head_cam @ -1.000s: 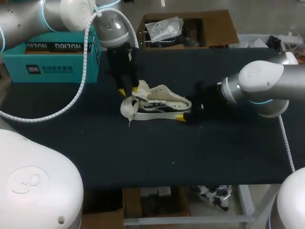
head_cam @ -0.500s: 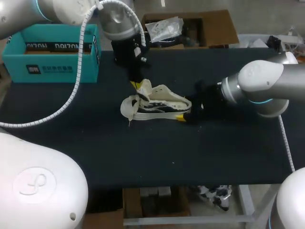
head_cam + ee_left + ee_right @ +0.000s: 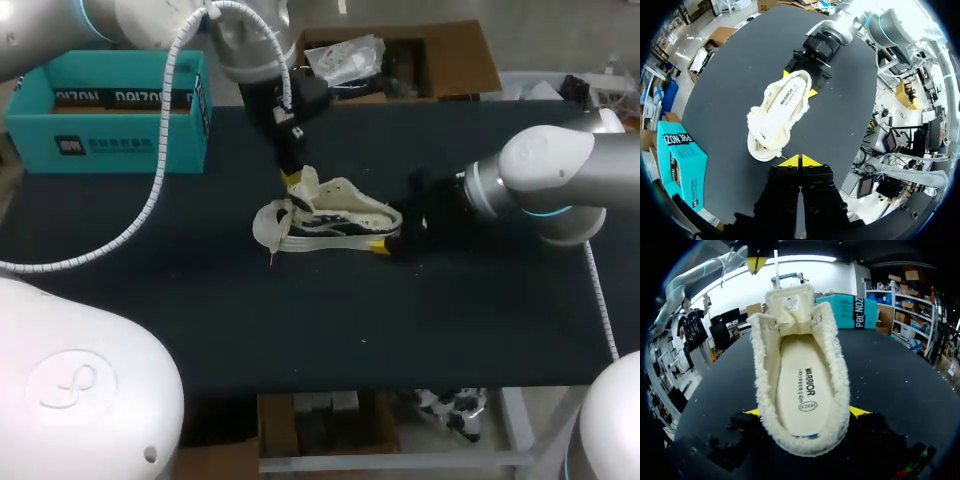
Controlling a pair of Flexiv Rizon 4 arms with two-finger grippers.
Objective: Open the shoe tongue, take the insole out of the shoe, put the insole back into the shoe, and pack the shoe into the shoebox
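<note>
**Right fingers hold the heel; left fingers closed above the tongue**

Your right gripper [image 3: 806, 411] has its fingers spread wide. The heel of the shoe [image 3: 800, 355] is clamped between them, with a yellow tip against each side. The right wrist view looks straight into the shoe's open mouth. There the insole [image 3: 801, 385] lies flat inside, and the tongue [image 3: 790, 310] stands up at the far end, ahead of those fingers. The head view doesn't show you the insole lying flat, only the shoe's opening, tongue, outer side and sole. In that view the right arm's dark wrist also covers the heel and one finger.

Your left gripper [image 3: 800, 161] has its fingers pressed together, tips meeting with no gap. Its own view puts the shoe's toe just ahead of them and the right fingers at the far end of the shoe. Only the right wrist view shows a thin white strand [image 3: 775, 267] rising from the tongue toward a left yellow tip. You cannot tell whether that strand is pinched.

The teal shoebox [image 3: 110, 140] stands open on the bench [image 3: 300, 330], well apart from both pairs of fingers and beyond the toe. The left arm's white coiled cable [image 3: 170, 150] hangs across the front of the shoebox.
</note>
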